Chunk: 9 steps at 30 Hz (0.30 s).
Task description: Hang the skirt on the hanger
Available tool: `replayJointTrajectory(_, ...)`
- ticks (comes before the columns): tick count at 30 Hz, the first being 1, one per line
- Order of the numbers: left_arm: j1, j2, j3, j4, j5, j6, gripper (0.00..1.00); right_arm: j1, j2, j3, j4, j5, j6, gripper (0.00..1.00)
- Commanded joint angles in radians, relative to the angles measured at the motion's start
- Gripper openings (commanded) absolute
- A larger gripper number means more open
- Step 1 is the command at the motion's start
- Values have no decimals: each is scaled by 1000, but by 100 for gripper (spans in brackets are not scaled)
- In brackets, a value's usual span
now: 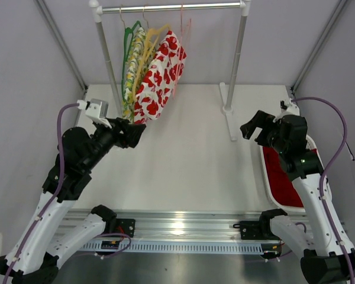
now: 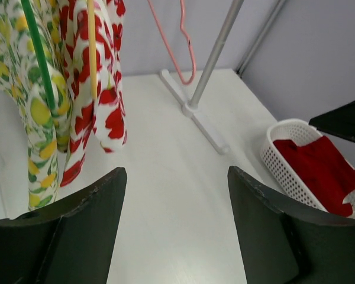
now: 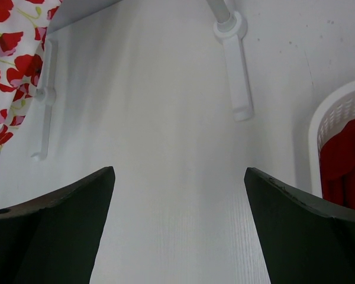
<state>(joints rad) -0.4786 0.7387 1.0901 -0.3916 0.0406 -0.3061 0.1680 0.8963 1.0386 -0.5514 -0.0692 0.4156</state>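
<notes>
Rail of ribbed aluminium [image 1: 177,228] ran along the near edge of the desk [image 1: 189,165], with both arm bases bolted to it. The desk top was plain white, matte and faintly grained. Above its left side the left gripper [image 1: 141,131] hung with its jaws apart and nothing between them, just in front of the hanging clothes. On the right, the right gripper [image 1: 253,124] was raised with its jaws spread wide, also empty. Beneath that arm, at the desk's right edge, sat a white perforated basket [image 2: 284,165] holding a red cloth [image 2: 319,165].

Farther back stood a white clothes rack [image 1: 239,53], its flat feet resting on the desk. The skirt [image 1: 160,77], white with red poppies, hung from a yellow hanger [image 1: 151,35] on the rack's top bar [image 1: 171,7]. Just to its left, a lemon-print garment [image 1: 132,65] hung on a green hanger [image 1: 128,35]. A bare pink hanger [image 2: 186,41] hung to the right of the skirt. Pale grey walls [image 1: 23,59] closed in the sides and back.
</notes>
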Motion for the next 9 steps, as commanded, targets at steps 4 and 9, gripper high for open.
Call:
replayJointTrajectory(4, -6, -68, -70, -79, 76, -7, 75, -2, -30, -37, 56, 12, 25, 99)
replayJointTrajectory(9, -6, -88, -87, -107, 102, 16, 75, -2, -45, -38, 61, 64, 29, 99)
